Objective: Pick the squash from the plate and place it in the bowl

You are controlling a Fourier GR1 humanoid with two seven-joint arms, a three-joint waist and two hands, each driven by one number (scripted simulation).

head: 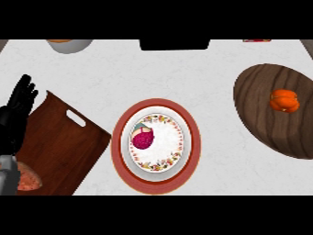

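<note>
While on wooden plate, squash far right of left hand

head view, steeply down, over counter

My view covers a white marbled counter; wood-toned strips show at both upper corners, and a black object sits at its far edge.

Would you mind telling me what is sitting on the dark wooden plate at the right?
An orange squash sits alone on the wooden plate. Whatever lies directly beneath the squash is covered.
</note>
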